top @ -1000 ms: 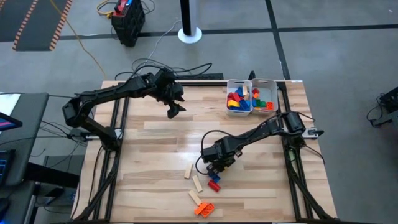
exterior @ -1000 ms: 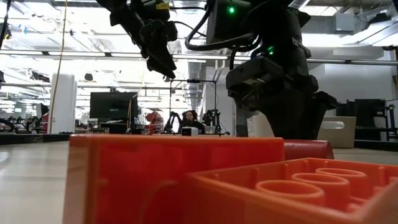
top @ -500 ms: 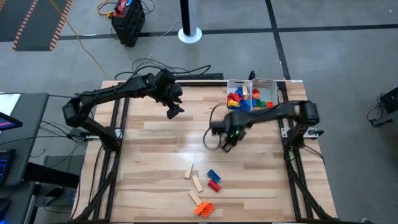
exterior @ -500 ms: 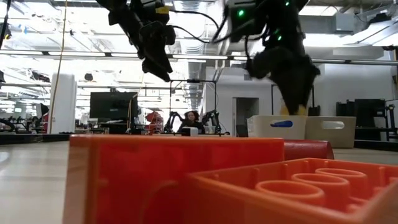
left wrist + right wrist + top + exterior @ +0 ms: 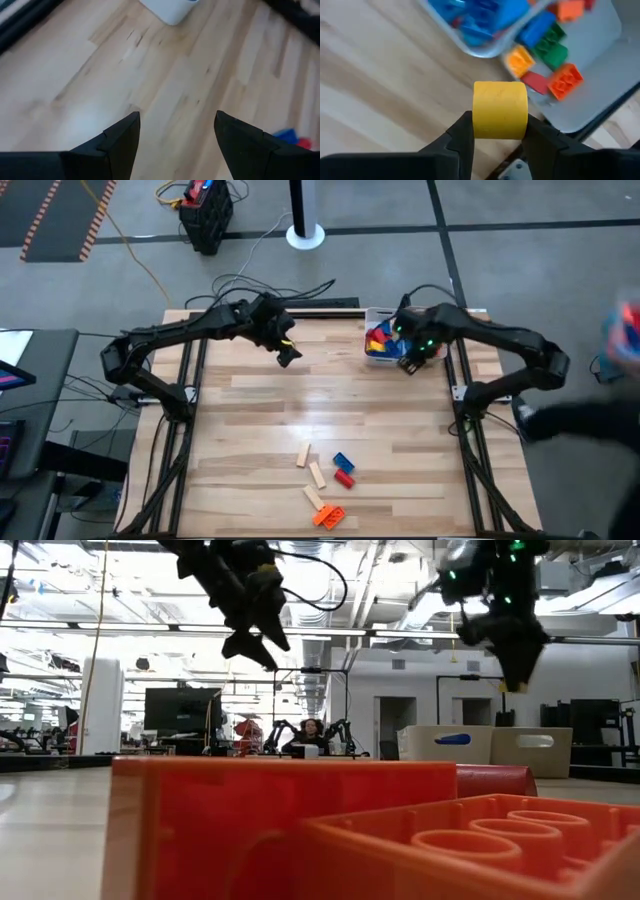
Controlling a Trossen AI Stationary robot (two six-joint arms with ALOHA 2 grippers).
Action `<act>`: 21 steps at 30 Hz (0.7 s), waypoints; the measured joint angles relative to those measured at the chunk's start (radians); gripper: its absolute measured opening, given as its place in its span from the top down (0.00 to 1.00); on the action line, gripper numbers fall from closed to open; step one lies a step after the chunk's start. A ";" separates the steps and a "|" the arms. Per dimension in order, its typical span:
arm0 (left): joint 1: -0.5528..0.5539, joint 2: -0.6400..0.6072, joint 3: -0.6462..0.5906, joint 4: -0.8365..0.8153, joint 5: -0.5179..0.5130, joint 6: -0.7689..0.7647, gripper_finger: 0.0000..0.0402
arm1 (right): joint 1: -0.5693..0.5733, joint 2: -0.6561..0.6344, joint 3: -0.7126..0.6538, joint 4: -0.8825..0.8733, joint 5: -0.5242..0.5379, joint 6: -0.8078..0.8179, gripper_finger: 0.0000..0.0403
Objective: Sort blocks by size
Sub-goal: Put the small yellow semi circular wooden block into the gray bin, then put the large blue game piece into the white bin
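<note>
A yellow block [image 5: 500, 110] sits pinched between the two dark fingers [image 5: 457, 137] of the right pincer [image 5: 411, 363], which hangs in the upper right of the high view at the near edge of the white trays [image 5: 443, 320]. In the right wrist view the yellow block is held above the counter [image 5: 260, 420], just beside the rim of the trays.

The left tray [image 5: 485, 50] holds a pile of mostly blue blocks [image 5: 485, 17]. The right tray [image 5: 600, 100] holds a blue block [image 5: 536, 27], a green block [image 5: 552, 47], a small yellow-orange block [image 5: 520, 59], a red block [image 5: 536, 82] and an orange block [image 5: 565, 80], lying close together.

Toward the lower middle of the high view, more blocks lie loose on the counter: a blue block [image 5: 343, 462] touching or just beside a red block [image 5: 345, 477], three pale wooden bars [image 5: 303, 456] [image 5: 318, 475] [image 5: 313, 497] to their left, and an orange block [image 5: 326, 516] lowest of all. That orange block [image 5: 400, 835] fills the foreground of the low view.

The left pincer [image 5: 287, 356] hangs above the bare counter in the upper middle of the high view, well apart from the loose blocks and near the trays; its fingers [image 5: 117, 142] are spread with nothing between them.

In the low view a person [image 5: 312, 730] sits far back in the room.
</note>
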 joint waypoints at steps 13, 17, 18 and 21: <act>-0.270 0.000 0.000 0.190 -0.113 -0.091 0.39 | -0.325 -0.053 -0.129 0.205 0.007 -0.312 0.46; -0.320 0.000 0.000 0.201 -0.139 -0.131 0.39 | -0.329 -0.054 -0.111 0.207 -0.090 -0.400 0.44; -0.331 0.000 0.000 0.198 -0.139 -0.137 0.39 | -0.316 -0.061 -0.109 0.213 -0.126 -0.417 0.44; -0.368 0.000 0.000 0.189 -0.139 -0.147 0.39 | -0.231 -0.088 -0.108 0.240 -0.191 -0.468 0.44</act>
